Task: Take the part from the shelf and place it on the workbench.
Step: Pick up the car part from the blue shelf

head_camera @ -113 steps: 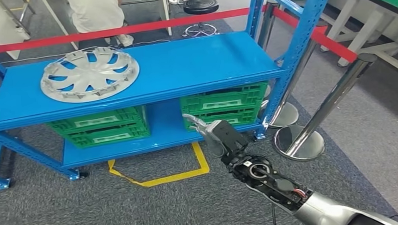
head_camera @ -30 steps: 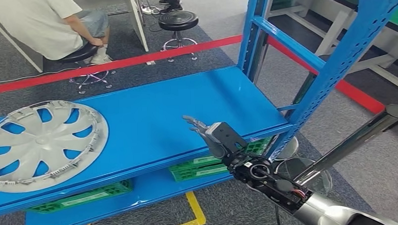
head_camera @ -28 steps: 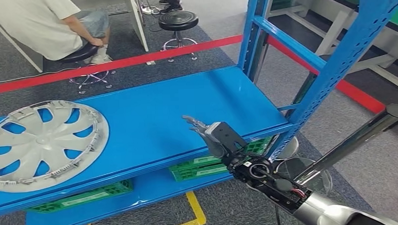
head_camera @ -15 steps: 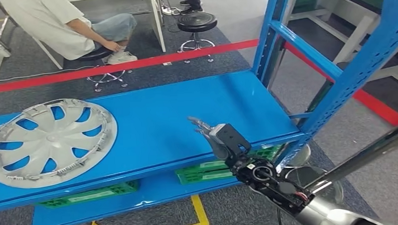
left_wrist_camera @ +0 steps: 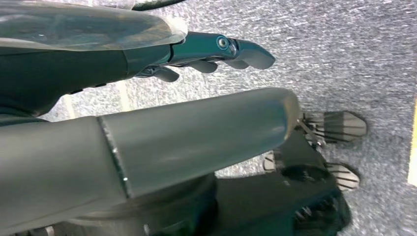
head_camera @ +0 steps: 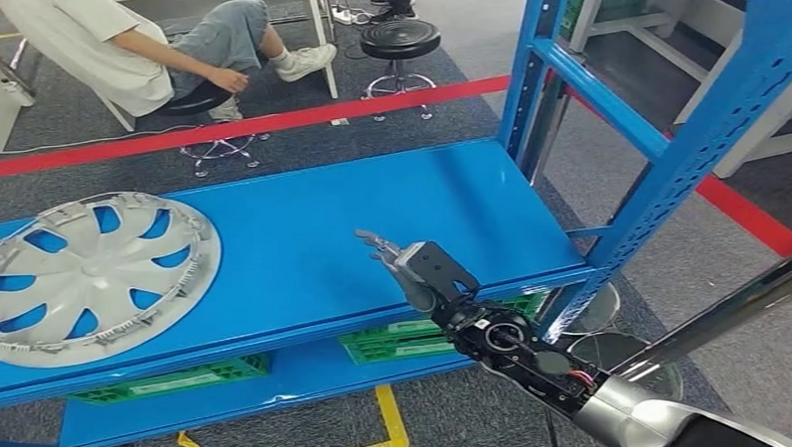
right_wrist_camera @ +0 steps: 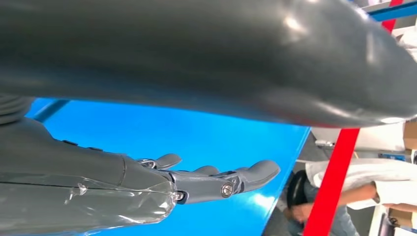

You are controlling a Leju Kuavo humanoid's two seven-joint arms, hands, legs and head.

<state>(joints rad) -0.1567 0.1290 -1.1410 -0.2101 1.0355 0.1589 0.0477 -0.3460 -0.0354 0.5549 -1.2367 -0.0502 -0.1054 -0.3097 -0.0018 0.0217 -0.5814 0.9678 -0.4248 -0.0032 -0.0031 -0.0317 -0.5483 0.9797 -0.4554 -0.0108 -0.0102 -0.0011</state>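
A silver wheel cover (head_camera: pixel 88 276) lies flat at the left end of the blue shelf (head_camera: pixel 303 227). My right hand (head_camera: pixel 414 271) hovers over the shelf's front edge, well to the right of the cover, fingers stretched forward and holding nothing. The right wrist view has those straight fingers (right_wrist_camera: pixel 216 179) above the blue shelf surface (right_wrist_camera: pixel 196 142). My left hand (left_wrist_camera: pixel 196 54) hangs over grey carpet with its fingers (left_wrist_camera: pixel 241 51) loosely extended and empty.
Blue uprights (head_camera: pixel 707 123) rise at the shelf's right end. Green crates (head_camera: pixel 426 337) sit on the lower level. A red barrier tape (head_camera: pixel 269 124) runs behind the shelf, with a seated person (head_camera: pixel 128 54) and a stool (head_camera: pixel 398 40) beyond. A chrome stanchion (head_camera: pixel 733 306) stands at the right.
The camera has come closer to the shelf and shifted, so the whole scene slid. My right hand stays open over the shelf's front edge. The wheel cover has not moved on the shelf.
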